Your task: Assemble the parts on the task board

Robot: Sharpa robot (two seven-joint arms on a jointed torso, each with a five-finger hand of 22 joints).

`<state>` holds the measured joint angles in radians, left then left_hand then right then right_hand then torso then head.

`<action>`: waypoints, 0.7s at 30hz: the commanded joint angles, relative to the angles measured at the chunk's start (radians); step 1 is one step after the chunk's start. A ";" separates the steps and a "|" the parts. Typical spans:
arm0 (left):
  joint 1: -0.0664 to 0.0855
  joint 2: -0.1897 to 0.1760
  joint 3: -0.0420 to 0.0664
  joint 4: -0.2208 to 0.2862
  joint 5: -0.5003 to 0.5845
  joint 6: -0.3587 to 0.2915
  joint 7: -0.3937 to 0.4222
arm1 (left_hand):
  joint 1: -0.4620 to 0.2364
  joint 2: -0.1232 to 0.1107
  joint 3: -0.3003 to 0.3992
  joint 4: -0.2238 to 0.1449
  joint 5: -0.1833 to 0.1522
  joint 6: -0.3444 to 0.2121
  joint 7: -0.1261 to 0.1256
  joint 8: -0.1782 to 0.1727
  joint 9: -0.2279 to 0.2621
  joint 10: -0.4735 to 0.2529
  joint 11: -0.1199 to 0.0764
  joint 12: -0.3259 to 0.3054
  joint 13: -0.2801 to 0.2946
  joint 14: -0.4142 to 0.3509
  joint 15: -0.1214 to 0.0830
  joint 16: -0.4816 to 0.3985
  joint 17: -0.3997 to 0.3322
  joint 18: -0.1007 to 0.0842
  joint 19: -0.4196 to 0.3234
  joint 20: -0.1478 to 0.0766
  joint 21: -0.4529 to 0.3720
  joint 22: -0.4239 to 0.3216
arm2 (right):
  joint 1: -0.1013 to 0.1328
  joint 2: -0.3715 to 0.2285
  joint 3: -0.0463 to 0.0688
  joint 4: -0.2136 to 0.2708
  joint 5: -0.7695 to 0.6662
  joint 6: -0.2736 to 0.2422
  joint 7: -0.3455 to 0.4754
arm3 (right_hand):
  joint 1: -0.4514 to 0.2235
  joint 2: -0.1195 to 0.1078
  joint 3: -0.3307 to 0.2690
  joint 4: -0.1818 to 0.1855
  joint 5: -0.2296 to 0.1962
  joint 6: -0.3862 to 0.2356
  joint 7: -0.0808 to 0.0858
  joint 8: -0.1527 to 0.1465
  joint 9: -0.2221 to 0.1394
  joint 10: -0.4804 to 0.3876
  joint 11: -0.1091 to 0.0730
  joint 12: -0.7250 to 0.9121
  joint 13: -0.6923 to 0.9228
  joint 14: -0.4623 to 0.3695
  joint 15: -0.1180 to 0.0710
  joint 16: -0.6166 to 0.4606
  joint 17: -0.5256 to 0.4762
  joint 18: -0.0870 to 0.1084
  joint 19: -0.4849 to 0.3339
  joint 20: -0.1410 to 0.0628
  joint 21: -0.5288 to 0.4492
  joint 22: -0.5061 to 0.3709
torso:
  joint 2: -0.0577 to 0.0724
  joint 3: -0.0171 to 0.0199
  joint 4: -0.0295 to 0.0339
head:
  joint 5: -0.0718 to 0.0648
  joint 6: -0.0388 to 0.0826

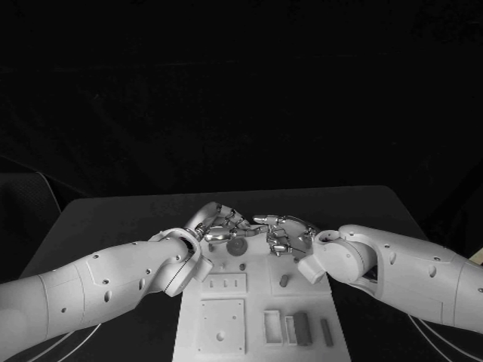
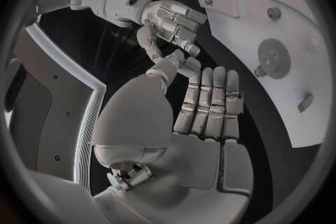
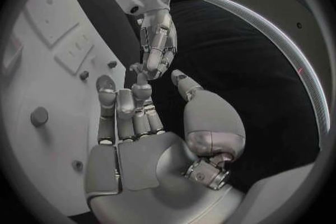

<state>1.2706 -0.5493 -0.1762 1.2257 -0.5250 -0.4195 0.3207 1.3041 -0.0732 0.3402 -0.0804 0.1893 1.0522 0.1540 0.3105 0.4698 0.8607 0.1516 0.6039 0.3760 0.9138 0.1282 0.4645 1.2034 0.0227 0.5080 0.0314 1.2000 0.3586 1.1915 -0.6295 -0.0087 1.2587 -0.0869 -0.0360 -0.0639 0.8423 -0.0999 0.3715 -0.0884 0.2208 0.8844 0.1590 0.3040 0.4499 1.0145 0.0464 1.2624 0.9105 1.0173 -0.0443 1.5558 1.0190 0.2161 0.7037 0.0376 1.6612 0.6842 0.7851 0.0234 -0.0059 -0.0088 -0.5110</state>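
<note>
Two hands (image 1: 222,224) (image 1: 285,231) fingertip to fingertip, above task board (image 1: 253,317) far end

support: black table (image 1: 122,215) | on it: white task board (image 1: 194,332), at table's 6 o'clock, reaching to the near edge | cables (image 1: 78,335) at 7 o'clock
</note>
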 commanded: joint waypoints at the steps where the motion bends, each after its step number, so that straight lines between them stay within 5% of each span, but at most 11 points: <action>1: 0.000 0.004 0.001 0.003 -0.032 0.022 0.022 | -0.007 0.002 -0.003 -0.008 0.000 0.032 -0.032 0.005 0.001 -0.010 -0.001 0.000 -0.001 -0.009 0.000 -0.008 0.002 -0.010 -0.009 0.001 -0.005 -0.001 | -0.001 0.008 0.000 -0.006 0.023 0.062 -0.004 | -0.012 0.001 -0.002 0.005 0.000 -0.001 -0.003 0.006 -0.001 -0.006 0.002 -0.005 -0.001 -0.008 0.000 -0.005 -0.002 -0.006 -0.009 0.001 0.000 -0.002 | 0.000 -0.0007 -0.0001 | -0.002 -0.001; 21: 0.000 0.009 0.001 0.013 -0.046 0.015 0.023 | 0.001 0.002 0.001 -0.019 0.001 0.032 -0.033 0.005 0.000 -0.020 -0.001 0.001 -0.001 -0.022 0.002 -0.015 0.008 -0.014 -0.026 0.003 -0.011 -0.003 | -0.007 0.031 -0.007 -0.020 -0.013 0.080 -0.038 | -0.038 0.009 -0.005 0.023 0.000 -0.001 0.003 0.009 -0.004 -0.015 0.006 -0.004 -0.004 -0.022 0.009 -0.008 -0.007 -0.012 -0.022 0.002 -0.004 -0.005 | 0.000 -0.0002 -0.0004 | -0.001 -0.005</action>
<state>1.2699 -0.5425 -0.1758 1.2354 -0.5625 -0.4135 0.3280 1.2961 -0.0776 0.3405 -0.0946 0.1884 1.0517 0.1534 0.3110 0.4688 0.8468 0.1518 0.6039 0.3762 0.9004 0.1287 0.4558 1.2097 0.0228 0.4902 0.0349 1.1924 0.3569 1.1855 -0.6001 -0.0159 1.2390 -0.0911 0.0248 -0.1068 0.8114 -0.0927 0.3671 -0.0703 0.2208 0.8828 0.1573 0.3096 0.4476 1.0074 0.0533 1.2624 0.9080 1.0013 -0.0347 1.5519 1.0131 0.2136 0.6874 0.0397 1.6612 0.6810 0.7851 0.0227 -0.0064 -0.0094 -0.5155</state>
